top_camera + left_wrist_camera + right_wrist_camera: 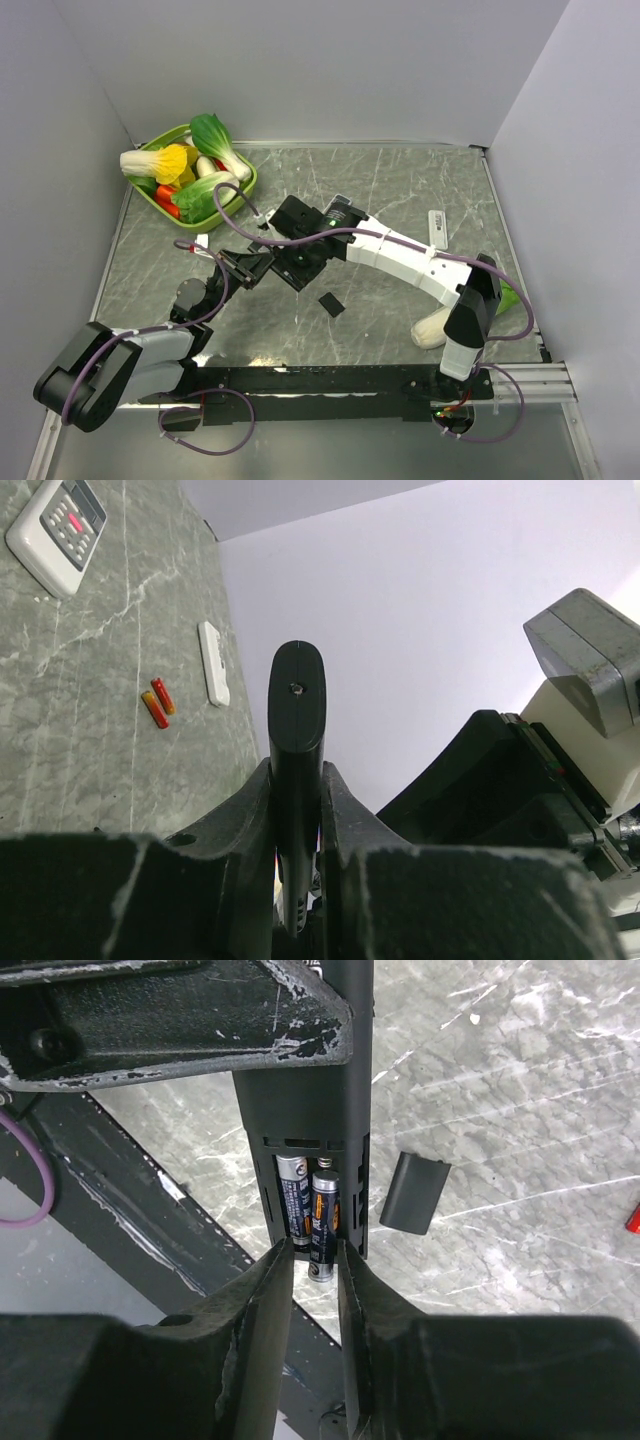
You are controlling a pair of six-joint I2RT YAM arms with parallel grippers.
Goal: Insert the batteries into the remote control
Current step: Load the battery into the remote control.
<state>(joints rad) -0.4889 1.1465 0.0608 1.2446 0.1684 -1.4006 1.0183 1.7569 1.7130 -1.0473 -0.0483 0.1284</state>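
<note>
My left gripper (297, 775) is shut on the black remote control (297, 710), holding it up off the table (400, 190). The right wrist view shows its open battery bay (310, 1195). Two dark batteries lie in the bay: one (292, 1200) seated, the other (322, 1225) sticking out past the bay's lower end. My right gripper (315, 1250) is open, its tips on either side of that protruding end with a small gap showing. The black battery cover (415, 1192) lies on the table beside it. Two orange-red batteries (157, 702) lie farther off.
A green basket (245, 190) of toy vegetables stands at the back left. A white remote (438, 227) lies at the right, and a grey keypad remote (60, 525) lies farther off. A white and a green vegetable (432, 328) rest by the right arm's base.
</note>
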